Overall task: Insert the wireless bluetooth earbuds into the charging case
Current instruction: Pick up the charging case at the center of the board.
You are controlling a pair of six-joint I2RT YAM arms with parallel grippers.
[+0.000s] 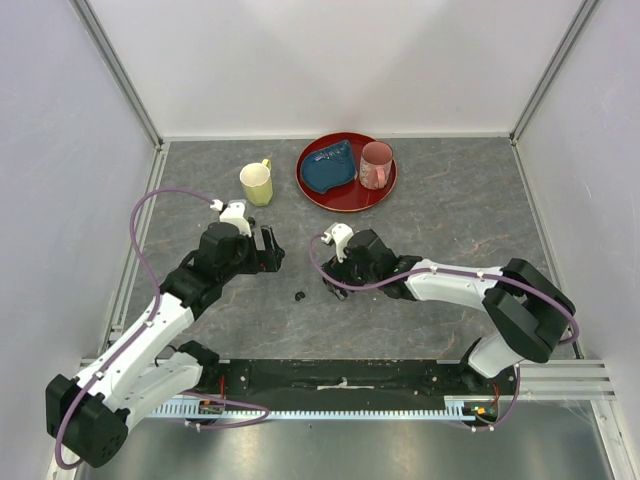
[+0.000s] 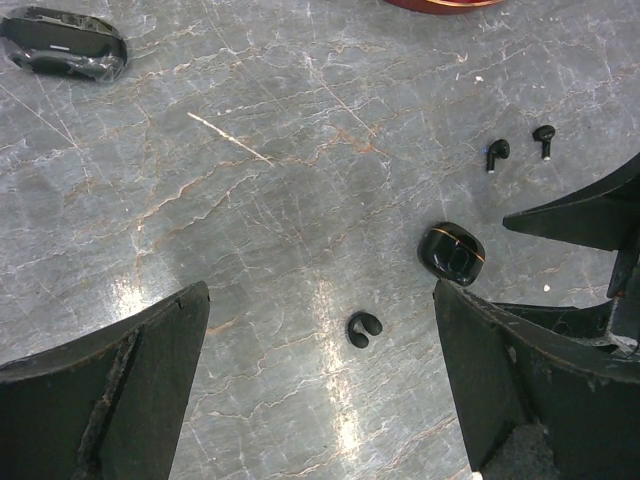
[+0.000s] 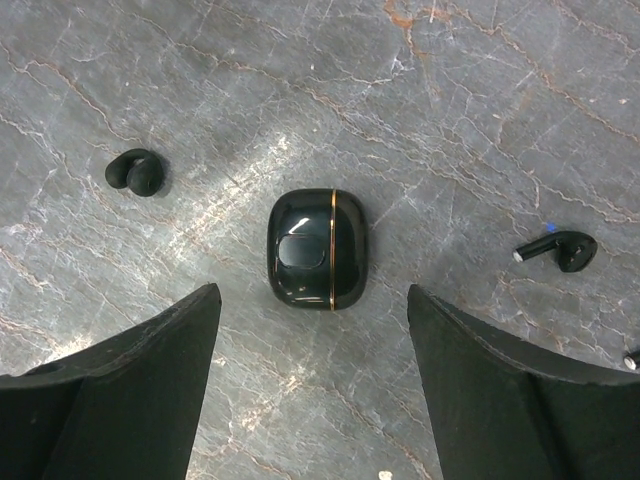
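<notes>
from above, the left end effector (image 1: 269, 250) and right end effector (image 1: 335, 285) hang released over the surface (image 1: 450, 230). the left wrist view shows a clip-shaped earbud (image 2: 364, 329) lying loose, with stemmed earbuds (image 2: 497, 153) beyond it. in the right wrist view the charging case (image 3: 317, 248) lies shut and ungrasped between the spread fingers. the step looks like the approach, and the lid likely needs opening first; its hinge side is unclear.

Nothing readable appears in any view: no text, label, brand, number or sign. The glossy black case (image 3: 316, 248), lying on the surface in the gap ahead of the right jaws, shows only a thin gold line and reflections. Far beyond the jaws, the yellow mug (image 1: 257, 183) and pink mug (image 1: 375, 165) are too small to tell.
</notes>
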